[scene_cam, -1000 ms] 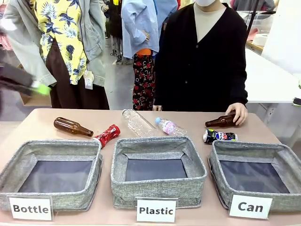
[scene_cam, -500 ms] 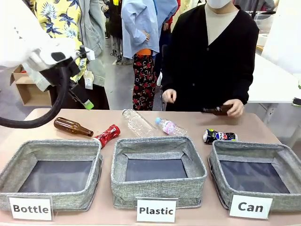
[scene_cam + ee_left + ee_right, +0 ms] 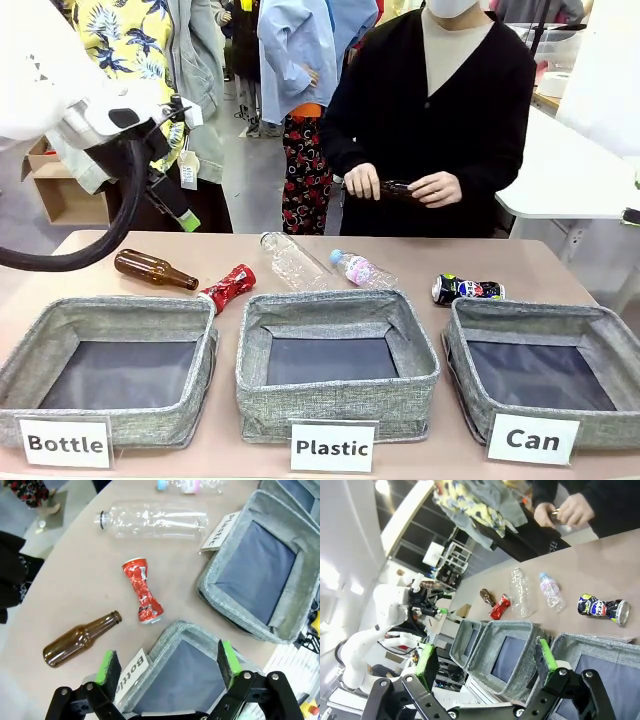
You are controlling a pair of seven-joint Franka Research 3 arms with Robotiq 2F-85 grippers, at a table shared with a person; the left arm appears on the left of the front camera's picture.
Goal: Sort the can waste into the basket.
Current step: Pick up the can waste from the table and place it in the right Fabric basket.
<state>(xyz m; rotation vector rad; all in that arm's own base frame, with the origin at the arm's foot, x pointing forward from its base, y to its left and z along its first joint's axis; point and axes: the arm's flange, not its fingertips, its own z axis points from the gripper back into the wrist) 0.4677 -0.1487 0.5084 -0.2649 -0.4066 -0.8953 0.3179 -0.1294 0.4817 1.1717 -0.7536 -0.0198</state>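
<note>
Grey woven-fabric "Can" basket (image 3: 470, 395) showing bare dark bottom; dark printed metal can (image 3: 467, 290) lying just behind its far-left rim; crushed red metal can (image 3: 228, 287) lying beside grey "Bottle" bin (image 3: 110, 310); left gripper (image 3: 167, 658), right gripper (image 3: 486, 655) both gaping wide

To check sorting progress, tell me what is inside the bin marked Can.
Only the Can bin's dark bottom shows; no can lies on it. Its near wall hides the bottom's front strip. The red can and the dark can lie on the table.
</note>
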